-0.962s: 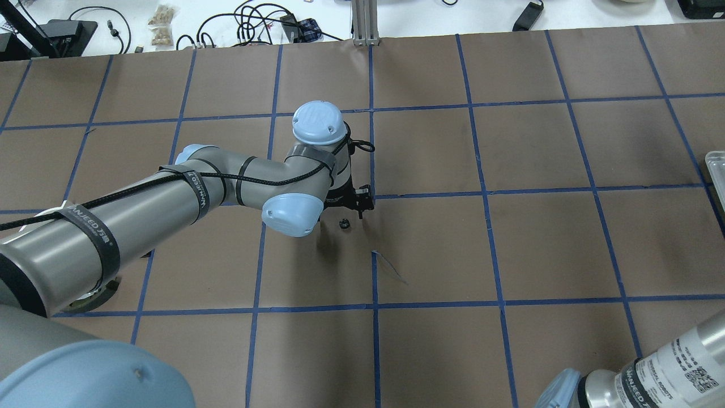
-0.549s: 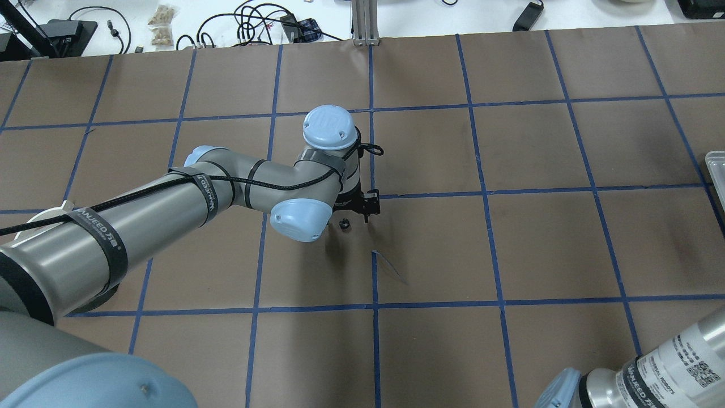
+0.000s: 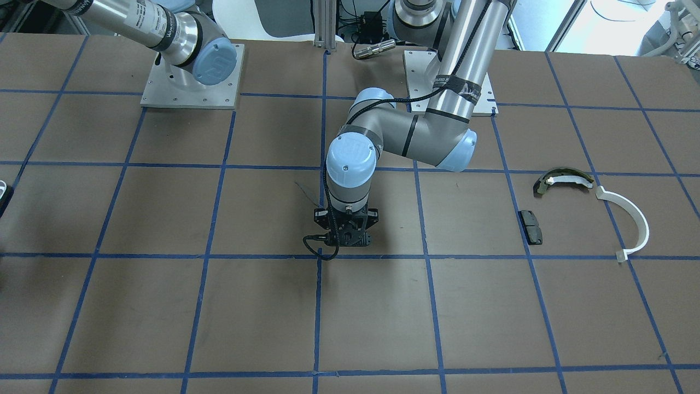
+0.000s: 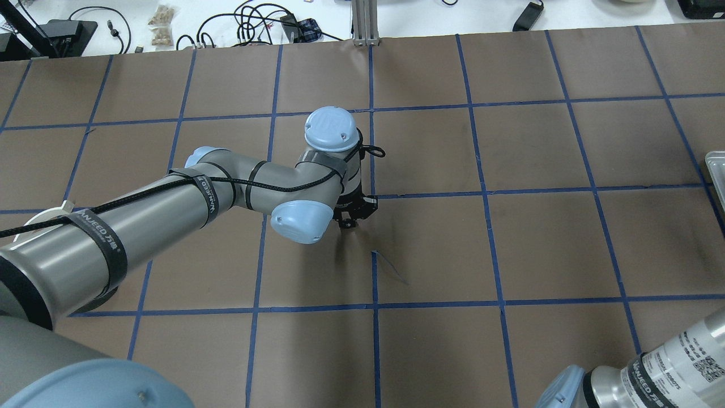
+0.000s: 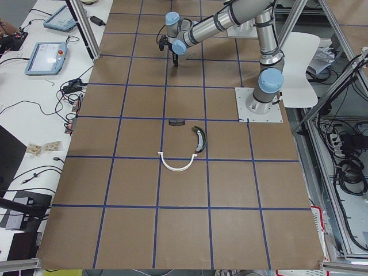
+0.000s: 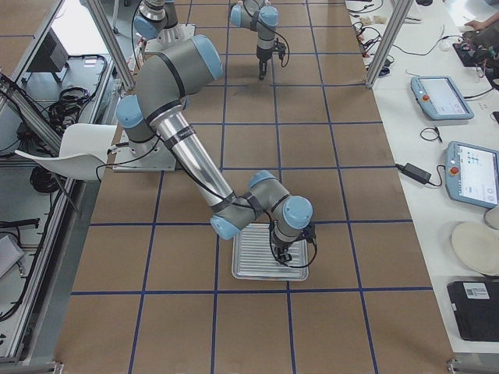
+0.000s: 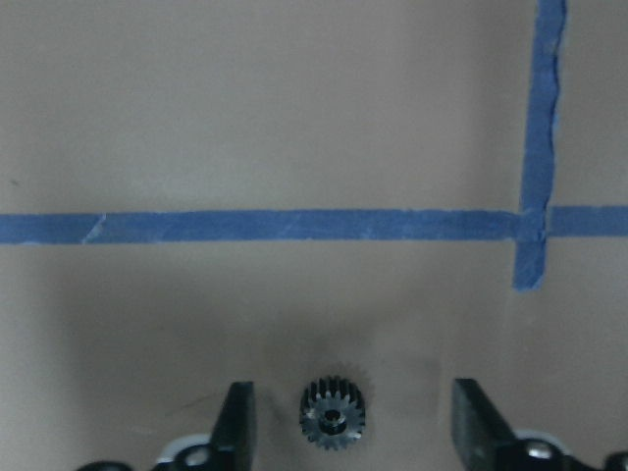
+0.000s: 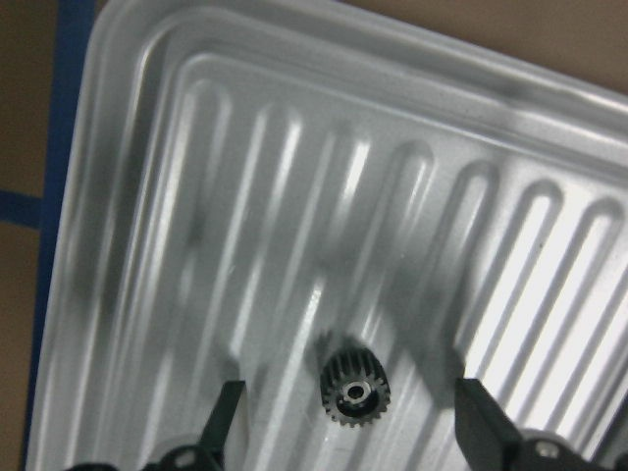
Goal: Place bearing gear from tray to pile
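Observation:
A small black bearing gear (image 7: 333, 416) lies on the brown paper between the open fingers of my left gripper (image 7: 343, 420), touching neither. In the overhead view that gripper (image 4: 352, 220) points down at mid-table and covers the gear. A second black gear (image 8: 353, 392) lies in the ribbed metal tray (image 8: 196, 196) between the open fingers of my right gripper (image 8: 348, 417). The pile lies apart on my left side: olive-green shoe (image 3: 563, 179), white half-ring (image 3: 630, 219), black pad (image 3: 531, 226).
The tray (image 6: 249, 263) sits on the table's right side under the right arm; only its edge (image 4: 716, 170) shows in the overhead view. Blue tape lines (image 7: 294, 226) cross the paper just beyond the left gripper. A torn tape end (image 4: 388, 266) lies nearby.
The left gripper has shifted over the gear on the paper, which showed beside its fingers before and is now covered in the overhead view.

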`<state>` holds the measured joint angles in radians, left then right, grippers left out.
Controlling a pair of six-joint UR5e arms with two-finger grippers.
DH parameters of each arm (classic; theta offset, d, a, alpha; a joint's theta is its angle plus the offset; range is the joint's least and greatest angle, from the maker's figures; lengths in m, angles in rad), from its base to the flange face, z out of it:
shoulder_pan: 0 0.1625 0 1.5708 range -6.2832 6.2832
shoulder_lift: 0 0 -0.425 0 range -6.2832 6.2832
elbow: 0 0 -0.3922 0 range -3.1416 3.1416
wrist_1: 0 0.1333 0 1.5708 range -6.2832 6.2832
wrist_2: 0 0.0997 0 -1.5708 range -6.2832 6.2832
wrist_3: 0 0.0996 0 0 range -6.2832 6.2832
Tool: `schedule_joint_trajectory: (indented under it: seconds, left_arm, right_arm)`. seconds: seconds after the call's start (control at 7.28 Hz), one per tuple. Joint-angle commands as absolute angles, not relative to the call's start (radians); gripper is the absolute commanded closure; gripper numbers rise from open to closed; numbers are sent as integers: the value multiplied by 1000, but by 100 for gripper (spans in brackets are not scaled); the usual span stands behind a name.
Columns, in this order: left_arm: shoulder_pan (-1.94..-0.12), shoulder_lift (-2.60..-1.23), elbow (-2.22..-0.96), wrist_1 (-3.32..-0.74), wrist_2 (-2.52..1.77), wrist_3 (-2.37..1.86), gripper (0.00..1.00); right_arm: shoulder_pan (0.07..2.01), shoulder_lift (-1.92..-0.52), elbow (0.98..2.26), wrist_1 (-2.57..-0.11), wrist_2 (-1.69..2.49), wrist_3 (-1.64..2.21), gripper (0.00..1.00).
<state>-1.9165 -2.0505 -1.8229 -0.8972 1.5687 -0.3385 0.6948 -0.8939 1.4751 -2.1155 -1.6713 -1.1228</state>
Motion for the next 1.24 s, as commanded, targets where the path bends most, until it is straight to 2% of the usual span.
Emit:
schedule_joint_trajectory:
  seconds: [0.0, 0.14, 0.27, 0.41, 0.69, 1.1]
  left_arm:
    - [-1916, -2043, -1822, -897, 1574, -333, 85]
    - [-1902, -2024, -1813, -914, 1575, -325, 87]
    - [-1873, -2005, -1793, -931, 1635, -310, 92]
    - [-1803, -1976, -1804, -951, 1688, -270, 93]
    - [-1670, -1902, -1796, -1059, 1700, -195, 95]
    - [-1371, -1879, -1810, -1083, 1700, 264, 99]
  right_arm:
    - [693, -894, 1477, -2115, -1666, -1117, 42]
    - [693, -894, 1476, -2114, -1666, -1115, 61]
    - [693, -894, 1476, -2112, -1666, -1115, 93]
    - [693, -896, 1476, -2111, -1666, -1117, 100]
    - [693, -917, 1465, -2092, -1674, -1115, 100]
    - [785, -1063, 1473, -1897, -1660, -1002, 100]
